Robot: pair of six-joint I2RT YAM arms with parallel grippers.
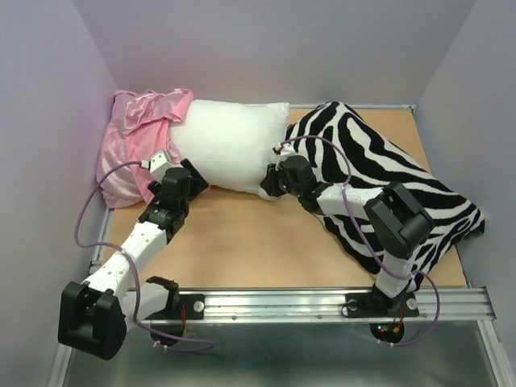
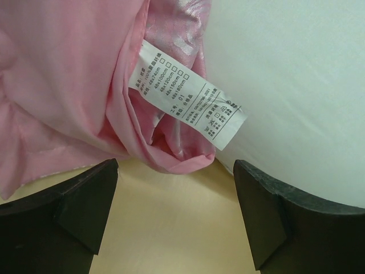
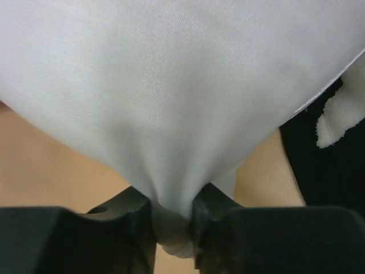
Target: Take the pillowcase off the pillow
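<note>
Here the white pillow (image 1: 230, 145) lies across the far middle of the wooden bench (image 1: 242, 238), most of it bared, with its left end tucked into the pink pillowcase (image 1: 137, 141). The pillowcase is bunched up in the far left corner, against the left wall, its shiny satin crumpled and a paler pink fold turned toward the near side.

The left pincer (image 2: 174, 214) sits released just in front of the pillowcase's near edge, its two dark fingers (image 2: 85, 200) spread wide over bare bench with no cloth between them. In the left wrist view a white care label (image 2: 191, 94) printed with small characters hangs from the pink hem, lying where pink fabric meets the white pillow.

The right pincer (image 3: 171, 222) is clenched on the pillow's near right corner; the right wrist view shows white cloth drawn down into a tight pinch between its fingers (image 3: 134, 220).

To the right, a zebra-striped blanket (image 1: 387, 177) slopes from the far side toward the near right edge of the bench, just beside the white pillow, and the right arm reaches across it.
</note>
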